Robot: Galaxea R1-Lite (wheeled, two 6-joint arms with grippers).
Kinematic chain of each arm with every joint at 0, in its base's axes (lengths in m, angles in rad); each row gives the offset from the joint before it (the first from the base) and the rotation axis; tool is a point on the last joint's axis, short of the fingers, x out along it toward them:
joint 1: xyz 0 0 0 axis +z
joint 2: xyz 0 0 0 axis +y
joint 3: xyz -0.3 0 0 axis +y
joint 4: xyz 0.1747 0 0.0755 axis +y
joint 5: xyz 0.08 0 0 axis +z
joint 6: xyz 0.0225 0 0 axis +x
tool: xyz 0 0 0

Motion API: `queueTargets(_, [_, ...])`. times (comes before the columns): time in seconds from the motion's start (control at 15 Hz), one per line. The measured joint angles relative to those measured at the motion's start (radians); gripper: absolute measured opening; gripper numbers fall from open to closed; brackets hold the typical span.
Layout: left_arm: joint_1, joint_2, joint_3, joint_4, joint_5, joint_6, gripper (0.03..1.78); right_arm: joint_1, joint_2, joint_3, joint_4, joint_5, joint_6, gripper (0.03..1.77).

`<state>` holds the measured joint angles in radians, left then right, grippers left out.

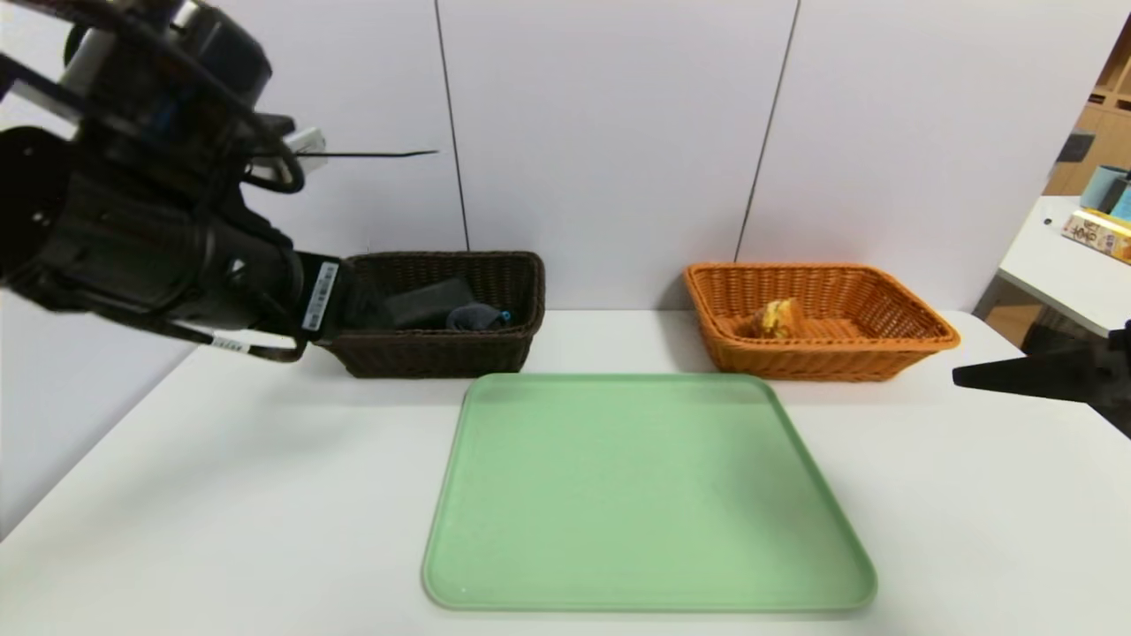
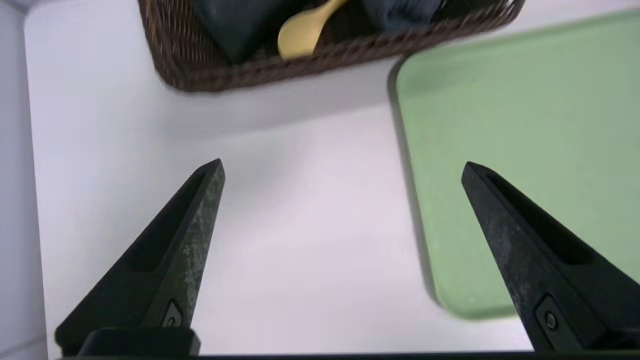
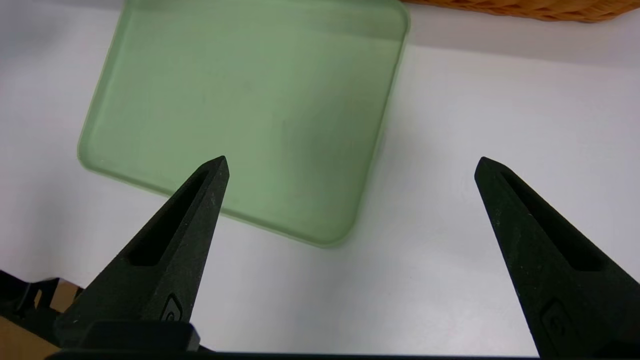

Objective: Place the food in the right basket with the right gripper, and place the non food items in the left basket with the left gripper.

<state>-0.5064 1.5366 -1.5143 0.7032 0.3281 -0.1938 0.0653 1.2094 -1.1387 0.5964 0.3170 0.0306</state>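
The dark brown left basket (image 1: 442,353) holds a black item (image 1: 428,302) and a blue-grey bundle (image 1: 477,316). The left wrist view also shows a yellow spoon (image 2: 302,32) inside this basket (image 2: 225,75). A yellowish food item (image 1: 776,318) lies in the orange right basket (image 1: 822,353). My left gripper (image 2: 342,165) hangs open and empty over bare table, just short of the brown basket. At the table's right side my right gripper (image 3: 352,160) is open and empty, with one finger (image 1: 1016,375) showing in the head view.
A bare green tray (image 1: 645,495) lies at the table's middle, in front of both baskets. My raised left arm (image 1: 159,256) hides the brown basket's left end. A side table with boxes (image 1: 1096,234) stands at the far right.
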Motion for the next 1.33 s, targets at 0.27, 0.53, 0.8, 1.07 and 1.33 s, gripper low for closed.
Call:
queueTargets(0.27, [0.004, -0.219, 0.285, -0.051, 0.022, -0.061, 1.69, 0.010, -0.135, 0.085, 0.002, -0.001, -0.007, 1.70])
queueTargets(0.53, [0.042, -0.403, 0.483, -0.111, 0.161, -0.043, 1.69, 0.014, -0.294, 0.159, 0.012, -0.002, -0.022, 1.70])
queueTargets(0.8, [0.115, -0.554, 0.606, -0.114, 0.174, -0.038, 1.69, 0.014, -0.430, 0.221, 0.014, -0.005, -0.021, 1.70])
queueTargets(1.07, [0.231, -0.690, 0.721, -0.129, 0.176, 0.011, 1.69, 0.011, -0.545, 0.290, 0.014, -0.019, -0.021, 1.70])
queueTargets(1.33, [0.301, -0.827, 0.867, -0.256, 0.159, 0.155, 1.69, -0.006, -0.612, 0.333, 0.013, -0.013, -0.020, 1.70])
